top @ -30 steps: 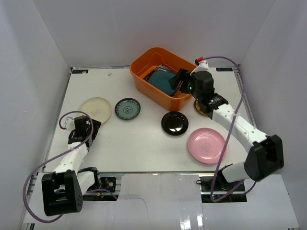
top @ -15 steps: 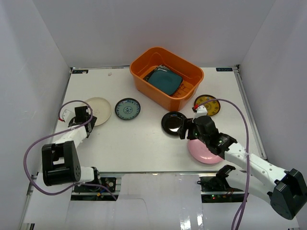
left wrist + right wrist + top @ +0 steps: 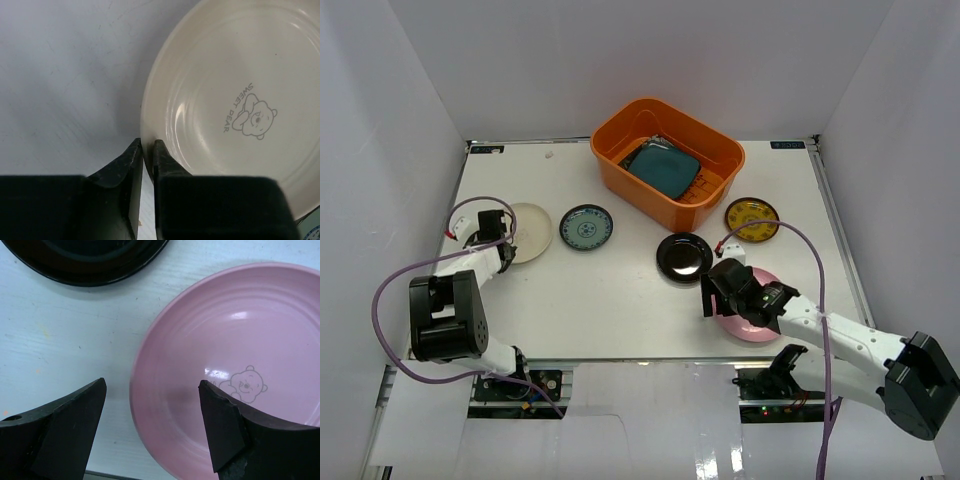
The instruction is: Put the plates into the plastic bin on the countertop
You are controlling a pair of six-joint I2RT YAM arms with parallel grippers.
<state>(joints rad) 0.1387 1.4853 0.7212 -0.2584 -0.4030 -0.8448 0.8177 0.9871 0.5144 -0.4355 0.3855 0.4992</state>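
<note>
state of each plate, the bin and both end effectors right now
cream plate, on the countertop, rim pinched
left end effector, shut on cream plate
pink plate, on the countertop, ungripped
right end effector, open, straddling pink plate's rim
black plate, on the countertop, untouched
teal-patterned plate, on the countertop, untouched
yellow-patterned plate, on the countertop, untouched
teal square plate, in the orange bin
orange bin, upright, holds teal square plate

On the countertop [image 3: 610,300], bin [image 3: 630,188] at back, square plate [image 3: 663,167] inside — round plates [image 3: 683,257] spread before it.
</note>
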